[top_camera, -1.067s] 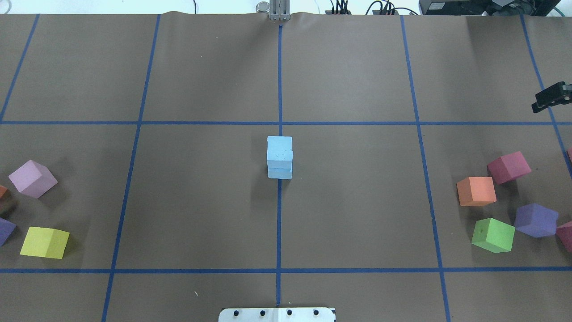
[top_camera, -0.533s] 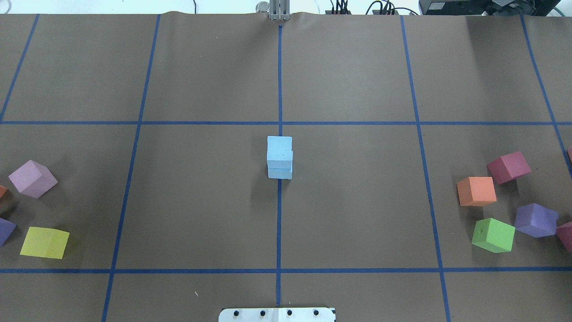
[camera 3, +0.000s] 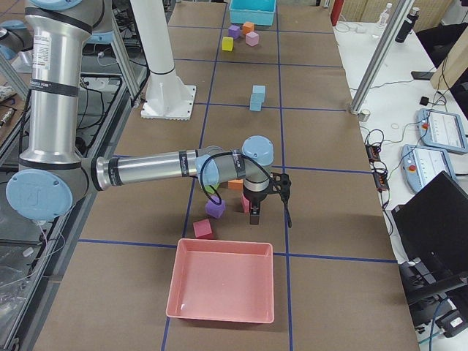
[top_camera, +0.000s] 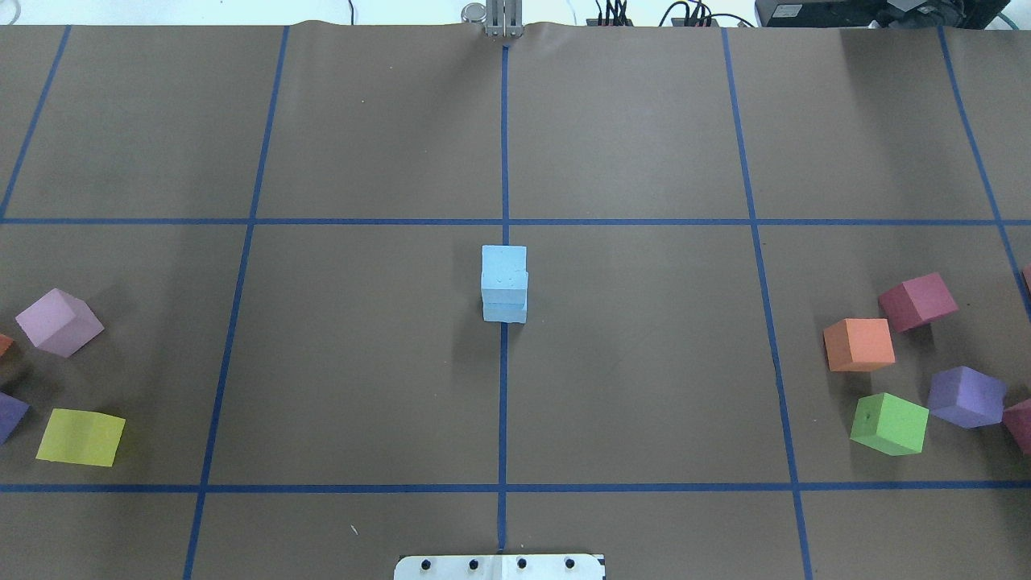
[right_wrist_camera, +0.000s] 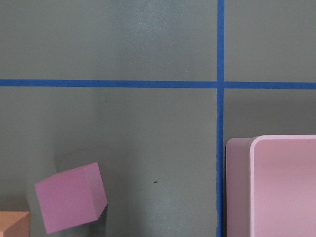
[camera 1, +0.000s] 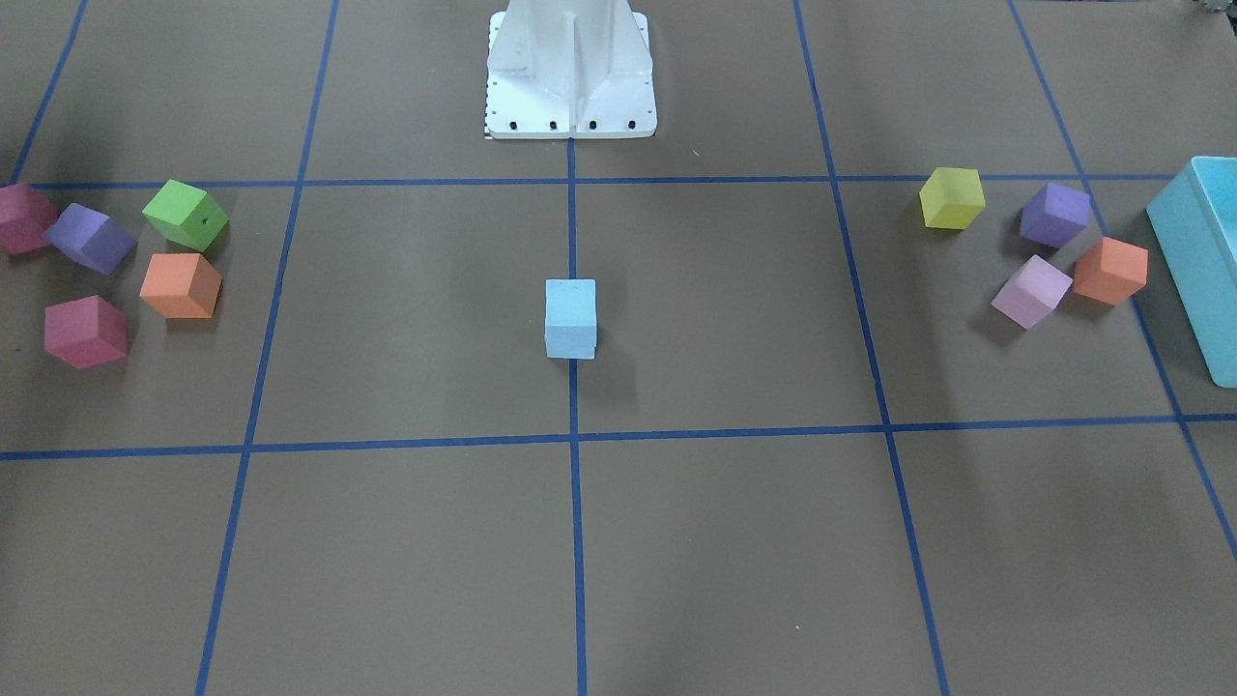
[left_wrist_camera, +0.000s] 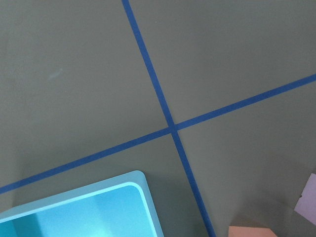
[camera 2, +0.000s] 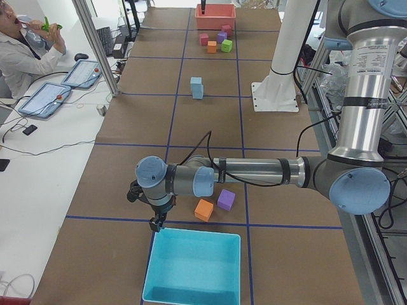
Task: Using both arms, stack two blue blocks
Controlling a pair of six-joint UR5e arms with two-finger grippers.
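Blue blocks [top_camera: 504, 283], overhead: stacked at centre on tape line [top_camera: 503, 403], edges not quite flush; we judge toppling likely only if nudged.
Left-end view: left gripper [camera 2: 155, 222] near turquoise bin [camera 2: 191, 267], well apart from them; it is empty, but we cannot tell opening.
Right-end view: right gripper [camera 3: 254, 216] near pink bin [camera 3: 221, 289]; it is empty too, but we cannot tell opening there either.

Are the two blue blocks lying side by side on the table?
No: the upper blue block rests on top of the lower blue block, forming one stack.
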